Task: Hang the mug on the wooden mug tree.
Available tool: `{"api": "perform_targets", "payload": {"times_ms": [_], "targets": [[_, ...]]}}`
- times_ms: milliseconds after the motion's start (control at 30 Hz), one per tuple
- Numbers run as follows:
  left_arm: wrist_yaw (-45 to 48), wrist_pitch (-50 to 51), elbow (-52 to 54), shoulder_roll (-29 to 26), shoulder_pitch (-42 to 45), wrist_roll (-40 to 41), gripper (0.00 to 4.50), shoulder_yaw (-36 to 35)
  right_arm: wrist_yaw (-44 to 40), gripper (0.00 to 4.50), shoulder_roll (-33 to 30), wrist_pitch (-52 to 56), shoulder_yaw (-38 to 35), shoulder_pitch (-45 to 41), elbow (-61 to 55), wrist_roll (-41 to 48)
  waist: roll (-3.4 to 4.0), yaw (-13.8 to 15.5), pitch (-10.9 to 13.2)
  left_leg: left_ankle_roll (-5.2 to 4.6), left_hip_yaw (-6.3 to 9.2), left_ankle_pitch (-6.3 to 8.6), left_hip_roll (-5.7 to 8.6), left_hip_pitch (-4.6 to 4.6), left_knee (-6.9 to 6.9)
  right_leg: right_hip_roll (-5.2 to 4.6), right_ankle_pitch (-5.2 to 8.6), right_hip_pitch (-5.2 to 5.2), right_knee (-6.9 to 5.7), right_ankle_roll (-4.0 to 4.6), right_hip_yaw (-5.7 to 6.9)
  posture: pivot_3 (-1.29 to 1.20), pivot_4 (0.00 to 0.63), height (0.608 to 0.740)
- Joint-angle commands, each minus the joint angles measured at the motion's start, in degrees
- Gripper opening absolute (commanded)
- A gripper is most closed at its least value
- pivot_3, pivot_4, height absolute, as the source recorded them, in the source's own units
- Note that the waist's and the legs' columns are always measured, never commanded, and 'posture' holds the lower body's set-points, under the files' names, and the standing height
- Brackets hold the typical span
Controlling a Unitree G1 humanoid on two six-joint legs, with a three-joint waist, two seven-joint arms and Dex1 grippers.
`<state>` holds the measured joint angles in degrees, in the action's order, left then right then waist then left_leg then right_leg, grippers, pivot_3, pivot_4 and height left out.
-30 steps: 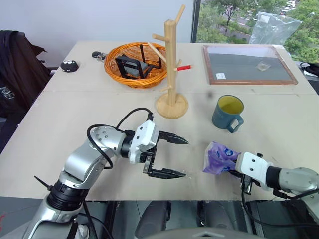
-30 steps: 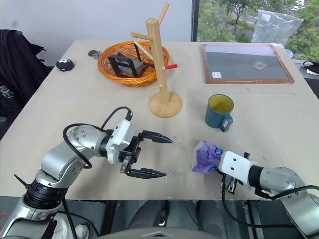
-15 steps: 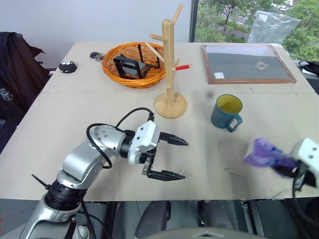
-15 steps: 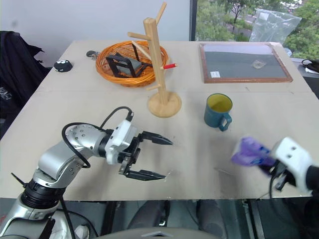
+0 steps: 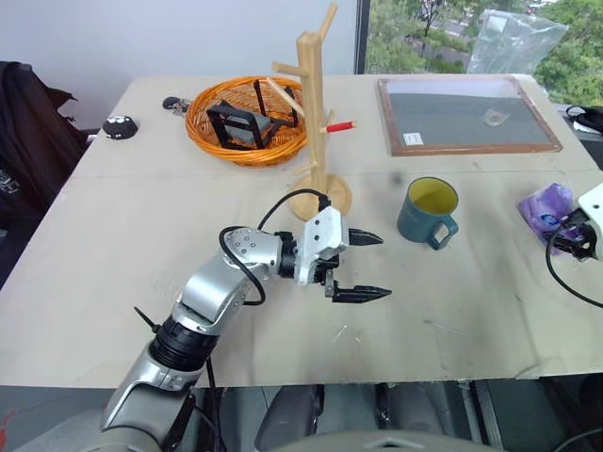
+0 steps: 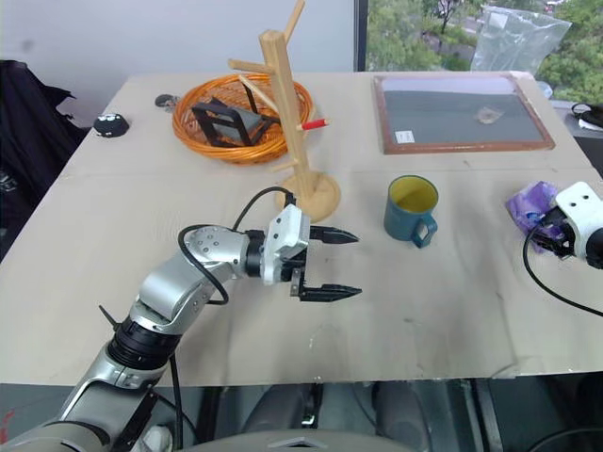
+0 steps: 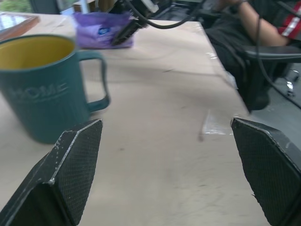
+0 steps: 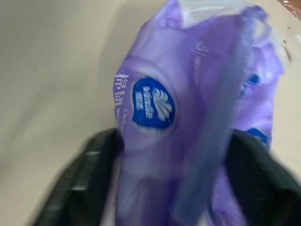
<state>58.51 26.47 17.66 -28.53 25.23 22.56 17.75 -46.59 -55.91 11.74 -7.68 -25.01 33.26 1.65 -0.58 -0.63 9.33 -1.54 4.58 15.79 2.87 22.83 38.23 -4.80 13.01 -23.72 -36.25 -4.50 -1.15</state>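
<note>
Risk lies in approach: our left gripper (image 5: 363, 266), fingers spread and empty, points at the mug (image 5: 429, 211) standing upright right of the wooden mug tree (image 5: 316, 113); closing off-centre could tip it.

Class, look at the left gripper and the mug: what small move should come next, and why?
Probably ease the left gripper toward the mug. Its jaws are open and empty, pointing at the mug, which stands upright on the table beside the wooden mug tree, still unhung.
</note>
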Motion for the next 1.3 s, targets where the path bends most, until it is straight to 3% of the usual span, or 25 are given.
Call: {"api": "perform_targets", "payload": {"times_ms": [33, 100, 233, 300, 400, 567, 900, 1300], "targets": [[-1.58, -0.94, 3.99, -0.41, -2.17, -0.24, 4.50, -1.17, -0.44, 4.48, -3.23, 0.44, -4.64, 2.81, -7.76, 2.10, 0.02, 0.11, 0.00, 0.00, 0.00, 0.00, 0.00, 0.00, 0.00, -0.02, 0.00, 0.00, 0.03, 0.00, -0.01, 0.00, 0.150, 0.740], [-2.66, -0.68, 5.69, -1.48, -4.32, -0.36, 4.50, -2.28, -1.49, 4.48, -2.91, 5.97, -10.04, 8.39, -18.72, 6.60, 0.04, 0.19, 0.01, 0.00, 0.03, 0.00, 0.01, 0.01, 0.00, -0.02, 0.00, 0.01, 0.02, -0.01, 0.01, 0.00, 0.150, 0.740], [-4.83, 0.43, 10.06, -4.18, -9.57, 0.18, 4.50, -5.18, 0.10, 4.48, 3.72, 25.05, -20.90, 23.93, -50.67, 19.58, 0.10, 0.61, -0.02, 0.01, 0.23, 0.01, -0.08, -0.11, 0.02, 0.08, -0.01, 0.09, -0.18, 0.00, 0.08, 0.00, 0.150, 0.740], [-5.90, 1.43, 11.17, -4.77, -10.90, 0.28, 4.50, -5.72, 5.52, 4.48, 9.23, 32.45, -20.64, 28.88, -62.83, 23.42, 0.05, 0.69, -0.05, -0.10, 0.27, 0.07, -0.09, -0.17, 0.09, 0.14, -0.01, 0.15, -0.31, 0.01, 0.05, 0.00, 0.150, 0.740], [-6.68, 1.32, 10.52, -5.03, -10.82, -0.66, 4.50, -5.59, 12.02, 4.48, 14.83, 38.39, -18.12, 31.34, -72.34, 24.91, 0.10, 1.16, -0.07, -0.25, 0.28, 0.14, 0.01, -0.29, 0.19, 0.07, -0.01, 0.28, -0.42, 0.01, 0.02, 0.00, 0.150, 0.740], [-6.04, 0.52, 8.14, -3.91, -8.03, -0.66, 4.50, -4.70, 26.10, 4.48, 24.82, 41.02, -9.67, 28.36, -75.51, 19.42, -0.03, 1.27, -0.12, -0.26, 0.17, 0.14, 0.04, -0.85, 0.20, 0.07, 0.00, 0.75, -0.38, -0.01, 0.00, 0.00, 0.150, 0.740], [-6.93, 1.74, 7.40, -2.95, -4.46, -0.82, 4.50, -4.89, 38.09, 4.48, 36.56, 39.56, -1.38, 22.75, -72.78, 13.46, 0.00, 1.04, -0.11, 0.05, 0.16, -0.03, 0.01, -0.79, 0.06, 0.14, 0.00, 0.56, -0.43, 0.01, -0.05, 0.00, 0.150, 0.740], [-10.25, 3.65, 9.04, -1.49, -4.11, -0.89, 4.50, -4.34, 41.20, 4.48, 39.48, 43.48, 3.45, 22.41, -74.73, 12.04, 0.00, 0.04, -0.11, 0.04, 0.16, -0.02, 0.03, -0.81, 0.06, 0.15, 0.00, 0.56, -0.47, 0.00, -0.06, 0.00, 0.150, 0.740]]}}
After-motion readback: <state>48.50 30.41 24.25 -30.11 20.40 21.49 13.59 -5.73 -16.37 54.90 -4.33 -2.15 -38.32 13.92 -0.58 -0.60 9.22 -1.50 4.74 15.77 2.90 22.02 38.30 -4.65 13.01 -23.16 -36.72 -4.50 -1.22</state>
